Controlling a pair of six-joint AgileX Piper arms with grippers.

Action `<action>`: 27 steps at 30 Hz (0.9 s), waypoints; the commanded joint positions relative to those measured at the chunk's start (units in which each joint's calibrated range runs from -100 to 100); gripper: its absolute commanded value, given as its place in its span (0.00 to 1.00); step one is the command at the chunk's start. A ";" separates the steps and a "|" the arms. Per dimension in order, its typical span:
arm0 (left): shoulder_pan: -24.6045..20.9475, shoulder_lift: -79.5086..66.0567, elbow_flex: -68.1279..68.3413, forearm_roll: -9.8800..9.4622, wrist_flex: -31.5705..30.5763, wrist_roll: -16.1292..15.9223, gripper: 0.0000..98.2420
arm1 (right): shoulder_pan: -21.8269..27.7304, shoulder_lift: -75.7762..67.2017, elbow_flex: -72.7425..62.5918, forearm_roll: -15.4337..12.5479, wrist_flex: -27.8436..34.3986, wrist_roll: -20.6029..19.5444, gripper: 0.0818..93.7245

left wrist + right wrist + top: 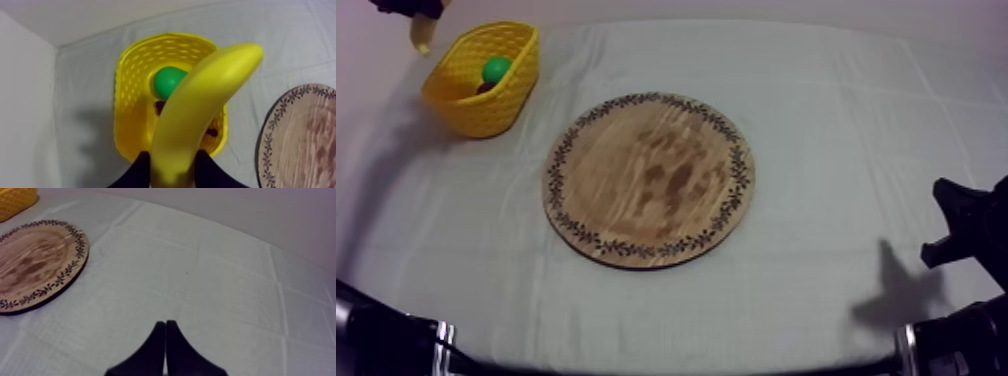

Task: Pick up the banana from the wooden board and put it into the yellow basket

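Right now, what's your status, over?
Left gripper shut on banana, over yellow basket. Right gripper shut, at rest. Green fruit in basket, nothing blocking.

The board (649,180) lay at the middle of the desk (856,120), the basket (486,112) behind it to the left with toy fruit (496,69) in it, and the banana (200,110) hung over the basket in the jaws of the left gripper (169,170).

Banana (200,110): near end hidden between the left gripper (172,172) fingers (136,174), which the frame edge cuts. It covers part of the yellow basket (132,100), part of a green round fruit (167,82) and dark bits (160,106) under it, kind can't tell. Top view: left gripper cut at top edge near left corner, banana mostly hidden. Both wrist views cut off the wooden board (300,135).
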 commanded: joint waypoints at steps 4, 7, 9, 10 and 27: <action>-0.55 5.30 -3.33 0.04 -0.91 -0.10 0.25 | 0.00 0.00 -0.03 0.00 0.02 0.01 0.00; -0.89 8.05 -4.91 0.06 -1.62 -0.12 0.25 | 0.00 0.00 -0.03 0.00 0.02 0.01 0.00; -1.04 9.81 -5.58 0.04 -2.03 -0.15 0.24 | 0.00 0.00 -0.03 0.00 0.02 0.01 0.00; -1.10 10.64 -5.78 0.02 -2.26 -0.15 0.24 | 0.00 0.00 -0.03 0.00 0.02 0.01 0.00; -0.85 20.17 -3.69 -1.67 -7.50 -0.17 0.23 | 0.00 0.00 -0.03 0.00 0.02 0.01 0.00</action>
